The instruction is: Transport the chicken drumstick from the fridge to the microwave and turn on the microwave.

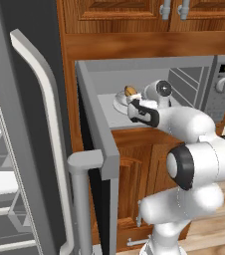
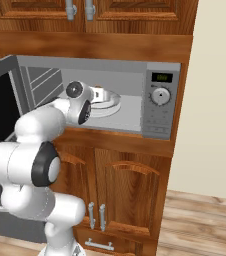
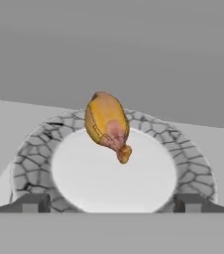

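Note:
The chicken drumstick (image 3: 106,123), golden-brown with its tapered end toward me, lies on the far part of a round white plate with a grey cracked-pattern rim (image 3: 34,149) inside the microwave (image 2: 160,100). My gripper (image 3: 111,203) is open, with its fingertips (image 3: 32,202) wide apart at the plate's near edge and nothing between them. From the left base the drumstick (image 1: 130,91) shows just beyond the gripper (image 1: 133,99), which reaches into the microwave (image 1: 224,84) cavity. The fridge (image 1: 0,164) stands open at the left with its white shelves showing.
The microwave door (image 1: 97,134) hangs open to the left of the arm. The fridge's curved pale handle (image 1: 40,84) stands close beside it. The knob (image 2: 160,96) and display (image 2: 161,77) sit right of the cavity. Wooden cabinets (image 2: 130,180) are above and below.

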Available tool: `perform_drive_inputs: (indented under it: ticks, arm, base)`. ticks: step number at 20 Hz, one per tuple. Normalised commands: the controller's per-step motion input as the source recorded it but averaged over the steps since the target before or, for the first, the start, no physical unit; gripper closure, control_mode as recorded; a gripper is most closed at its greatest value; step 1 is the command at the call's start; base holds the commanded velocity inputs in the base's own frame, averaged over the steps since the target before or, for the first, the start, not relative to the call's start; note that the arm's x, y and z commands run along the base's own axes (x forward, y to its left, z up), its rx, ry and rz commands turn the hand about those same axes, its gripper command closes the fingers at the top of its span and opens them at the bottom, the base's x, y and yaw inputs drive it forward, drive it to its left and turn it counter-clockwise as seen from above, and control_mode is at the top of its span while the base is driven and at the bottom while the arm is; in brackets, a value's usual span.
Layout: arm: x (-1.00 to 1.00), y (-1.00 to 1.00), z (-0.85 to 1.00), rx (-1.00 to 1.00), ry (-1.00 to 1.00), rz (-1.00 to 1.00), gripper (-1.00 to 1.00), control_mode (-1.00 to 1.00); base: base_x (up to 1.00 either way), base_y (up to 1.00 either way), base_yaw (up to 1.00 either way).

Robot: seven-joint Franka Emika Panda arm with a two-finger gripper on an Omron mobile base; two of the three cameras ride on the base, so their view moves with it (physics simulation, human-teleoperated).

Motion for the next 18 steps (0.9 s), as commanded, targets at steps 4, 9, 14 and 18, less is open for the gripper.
perform_drive_inputs:
  ticks: [4, 9, 14, 18]
  arm:
    - [-0.84, 0.00, 0.24, 0.03, 0.00, 0.00, -1.00, -1.00]
    - [-0.98, 0.00, 0.07, 0.01, 0.00, 0.00, -1.00, -1.00]
    - [-0.66, 0.00, 0.09, 0.00, -0.01, 0.03, -1.00, -1.00]
    - [-0.54, 0.00, 0.01, 0.00, 0.00, 0.03, -1.00, -1.00]
  base:
    - [0.00, 0.00, 0.00]
    - [0.00, 0.00, 0.00]
    - [0.00, 0.00, 0.00]
    - [0.00, 0.00, 0.00]
